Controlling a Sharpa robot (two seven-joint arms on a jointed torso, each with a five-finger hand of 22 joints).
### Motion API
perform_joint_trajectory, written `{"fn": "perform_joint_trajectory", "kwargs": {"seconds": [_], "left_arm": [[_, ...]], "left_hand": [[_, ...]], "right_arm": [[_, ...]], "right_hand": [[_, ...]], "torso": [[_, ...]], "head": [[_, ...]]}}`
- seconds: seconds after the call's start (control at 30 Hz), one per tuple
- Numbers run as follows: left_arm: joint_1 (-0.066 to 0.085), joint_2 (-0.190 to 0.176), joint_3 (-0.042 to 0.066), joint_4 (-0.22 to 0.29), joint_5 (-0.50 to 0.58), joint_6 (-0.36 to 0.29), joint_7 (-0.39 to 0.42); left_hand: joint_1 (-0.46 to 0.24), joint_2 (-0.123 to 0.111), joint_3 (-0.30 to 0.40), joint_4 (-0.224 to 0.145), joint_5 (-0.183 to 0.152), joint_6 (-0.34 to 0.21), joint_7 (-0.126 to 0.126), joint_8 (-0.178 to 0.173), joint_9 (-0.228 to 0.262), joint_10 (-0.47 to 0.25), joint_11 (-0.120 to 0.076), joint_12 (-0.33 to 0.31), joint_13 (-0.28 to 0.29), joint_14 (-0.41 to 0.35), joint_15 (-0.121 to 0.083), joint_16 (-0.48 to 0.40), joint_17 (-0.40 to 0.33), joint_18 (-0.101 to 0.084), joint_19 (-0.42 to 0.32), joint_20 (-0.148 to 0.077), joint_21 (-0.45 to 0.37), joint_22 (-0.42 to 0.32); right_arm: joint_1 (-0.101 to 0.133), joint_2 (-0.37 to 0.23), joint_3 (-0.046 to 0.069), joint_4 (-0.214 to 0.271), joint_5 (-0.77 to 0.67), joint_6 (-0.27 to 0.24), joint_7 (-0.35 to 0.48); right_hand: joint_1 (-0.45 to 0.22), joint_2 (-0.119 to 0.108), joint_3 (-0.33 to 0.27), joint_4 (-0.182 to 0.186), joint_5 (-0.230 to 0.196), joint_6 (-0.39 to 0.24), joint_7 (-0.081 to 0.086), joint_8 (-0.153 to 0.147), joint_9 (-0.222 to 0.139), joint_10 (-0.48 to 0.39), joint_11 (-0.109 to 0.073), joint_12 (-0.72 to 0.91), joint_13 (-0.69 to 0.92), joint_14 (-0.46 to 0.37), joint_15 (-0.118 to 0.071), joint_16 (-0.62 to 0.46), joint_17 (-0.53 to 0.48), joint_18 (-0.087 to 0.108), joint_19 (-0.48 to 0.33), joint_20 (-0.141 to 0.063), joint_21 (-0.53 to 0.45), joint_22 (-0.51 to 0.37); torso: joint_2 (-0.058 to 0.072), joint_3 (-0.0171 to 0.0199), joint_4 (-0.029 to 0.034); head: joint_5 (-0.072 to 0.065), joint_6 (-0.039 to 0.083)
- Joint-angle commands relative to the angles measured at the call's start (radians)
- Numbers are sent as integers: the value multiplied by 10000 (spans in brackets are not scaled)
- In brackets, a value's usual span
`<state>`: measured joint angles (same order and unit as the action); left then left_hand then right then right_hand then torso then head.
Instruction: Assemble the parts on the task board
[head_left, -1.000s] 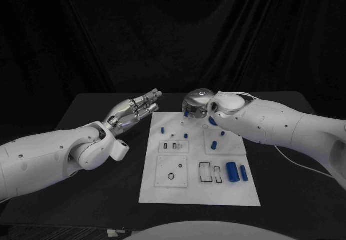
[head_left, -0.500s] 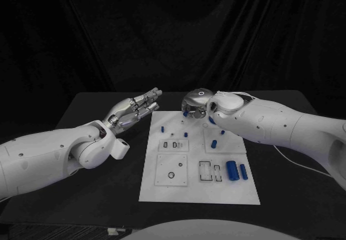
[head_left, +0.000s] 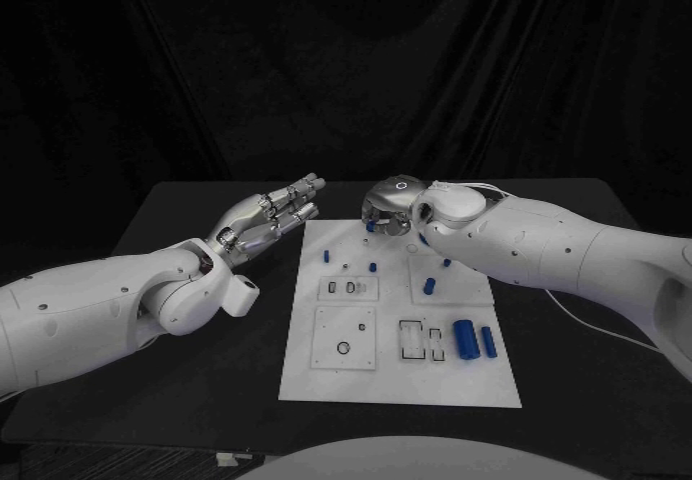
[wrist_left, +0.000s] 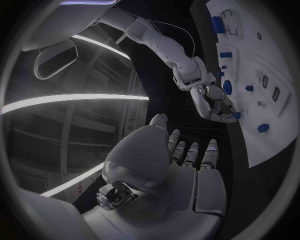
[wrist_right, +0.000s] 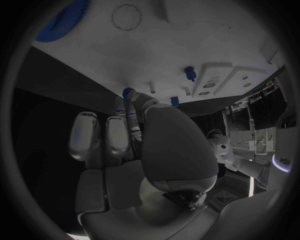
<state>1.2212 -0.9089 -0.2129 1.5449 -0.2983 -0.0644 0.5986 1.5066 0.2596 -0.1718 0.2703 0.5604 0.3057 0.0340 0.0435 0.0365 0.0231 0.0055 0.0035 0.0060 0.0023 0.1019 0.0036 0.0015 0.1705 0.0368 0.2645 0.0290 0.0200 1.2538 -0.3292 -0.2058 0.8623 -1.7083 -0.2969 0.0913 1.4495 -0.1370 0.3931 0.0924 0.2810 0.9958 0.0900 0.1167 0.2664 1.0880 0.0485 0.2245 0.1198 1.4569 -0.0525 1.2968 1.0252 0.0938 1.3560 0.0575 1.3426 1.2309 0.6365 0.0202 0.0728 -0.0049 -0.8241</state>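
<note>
One blue part (wrist_right: 128, 93) sits pinched in the right hand (head_left: 392, 208) over the board's (head_left: 397, 385) far edge; left hand (head_left: 274, 217) hovers released.

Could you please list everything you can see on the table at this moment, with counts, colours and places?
table: one, black, under everything.
task board: one, white, middle of the table, with outlined recesses.
large cylinders: two, blue, lying side by side near the board's right edge.
small parts: several, blue, scattered over the board's far half; exact count hard to tell.
rings: two, dark, on the square plate in the board's near left part.
left hand: one, silver, fingers apart, holding nothing, left of the board's far corner.
right hand: one, silver, at the board's far edge, fingertips by a small blue part; grip unclear.
</note>
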Motion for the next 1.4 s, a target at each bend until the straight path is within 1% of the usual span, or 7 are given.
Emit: {"fn": "perform_joint_trajectory", "kwargs": {"seconds": [0.03, 0.4, 0.77, 0.93, 1.0, 1.03, 1.4], "left_arm": [[27, 30, 11, 8, 9, 65, 95], [27, 12, 11, -9, 9, 83, 78], [26, -119, 10, 15, 9, 80, 92], [26, -191, 9, 27, 9, 68, 101], [25, -215, 9, 27, 9, 74, 108], [25, -224, 9, 25, 9, 80, 109], [21, -246, 8, 9, 9, 130, 136]], "left_hand": [[129, 8, 70, -6, 38, 36, 44, -32, 8, -19, 88, 30, 7, -23, 61, -36, -15, 106, 20, 75, 70, 11], [135, 10, 79, -10, 39, 29, 45, -34, 7, -30, 91, 26, 4, -23, 64, -36, -15, 106, 21, 79, 72, 11], [146, 12, 93, -19, 42, 20, 48, -36, 5, -34, 98, 25, 3, -23, 68, -36, -15, 105, 25, 87, 74, 12], [146, 12, 93, -19, 42, 20, 48, -36, 5, -34, 98, 25, 3, -23, 68, -36, -15, 105, 25, 87, 74, 12], [146, 12, 93, -19, 42, 20, 48, -36, 5, -34, 98, 25, 3, -23, 68, -36, -15, 105, 25, 87, 74, 12], [146, 12, 93, -19, 42, 20, 48, -36, 5, -34, 98, 25, 3, -23, 68, -36, -15, 105, 25, 87, 74, 12], [168, 18, 122, -36, 50, 12, 54, -39, 5, -34, 114, 25, 3, -23, 75, -36, -15, 104, 27, 96, 76, 12]], "right_arm": [[-28, 8, 5, -12, -78, 134, -263], [-29, -189, 5, 57, -41, -233, -383], [295, -1836, 4, 1621, 1342, -1550, 143], [396, -2811, 3, 2545, 2140, -1659, 249], [410, -3100, 2, 2780, 2332, -1613, 241], [413, -3204, 2, 2854, 2392, -1568, 217], [249, -3684, 0, 2916, 2610, -803, -532]], "right_hand": [[-210, -145, -10, -26, -85, -420, -131, -256, -60, -327, 43, -247, -69, -108, 50, -35, -25, -86, -96, 43, -90, -6], [-46, -217, -1445, 369, -1151, -5216, -1116, -679, -1495, -2532, 186, -1009, -136, -790, 237, -513, -920, 94, -808, 249, -833, -561], [320, 186, -1250, 649, -807, -2515, -320, -47, -1156, -828, 250, 628, 569, -2324, 329, -2559, -3941, 529, -2394, 325, -2747, -2279], [-249, 176, -1655, 811, -1374, -1605, -19, 165, -1038, 435, -317, 4105, 2828, -2823, 189, -3484, -4927, 752, -3181, 261, -4102, -3302], [-414, 356, -1734, 1006, -1427, -1382, -29, 26, -971, -703, -511, 7363, 5826, -1762, 165, -1744, -2399, 562, -2089, 39, -3294, -2302], [-563, 306, -1861, 1064, -1469, -1067, -16, 156, -875, 1389, -450, 9835, 8907, -1189, 41, -892, -1034, 387, -1677, 80, -2801, -1762], [-1300, 187, -2365, 1587, -1159, -1056, 2, 252, -380, 4828, -492, 13463, 14510, 1139, -63, 2740, 5456, -582, 1239, -51, 1261, 2378]], "torso": [[-5, -6, -4], [-21, -20, -41], [-58, -22, -66], [-86, -43, -109], [-102, -60, -122], [-99, -67, -123], [-136, -102, -255]], "head": [[10, -21], [55, -51], [134, 263], [241, 310], [292, 267], [296, 271], [392, 175]]}}
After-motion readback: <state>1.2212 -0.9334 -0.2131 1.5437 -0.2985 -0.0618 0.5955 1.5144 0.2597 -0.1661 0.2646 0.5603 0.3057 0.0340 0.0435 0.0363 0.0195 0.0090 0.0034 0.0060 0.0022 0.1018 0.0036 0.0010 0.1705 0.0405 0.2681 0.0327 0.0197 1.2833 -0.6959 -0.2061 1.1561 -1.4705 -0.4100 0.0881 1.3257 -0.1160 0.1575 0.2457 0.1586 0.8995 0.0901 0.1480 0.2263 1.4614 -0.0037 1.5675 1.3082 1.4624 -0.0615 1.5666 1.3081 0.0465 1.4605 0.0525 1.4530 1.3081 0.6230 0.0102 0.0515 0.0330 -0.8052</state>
